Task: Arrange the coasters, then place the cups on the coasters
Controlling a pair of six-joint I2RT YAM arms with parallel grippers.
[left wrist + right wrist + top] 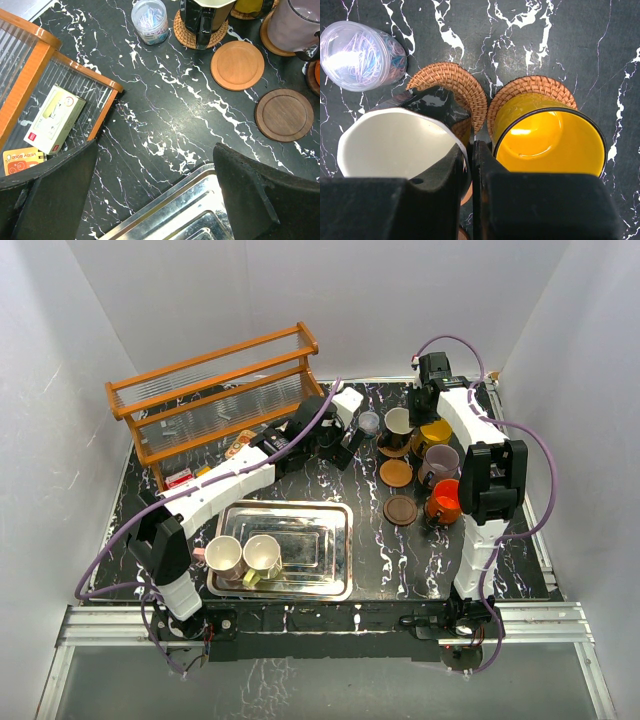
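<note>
At back right, right jaws clenched on rim of dark mug already on a coaster; left jaws released, prob. to fetch tray (290,505) mugs for 2 bare coasters (237,65).

No wording can be read with certainty. Print is seen on a pale box (55,119) and on an orange packet (20,159) by the wooden rack (25,90), but it is too blurred to be deciphered.
</note>
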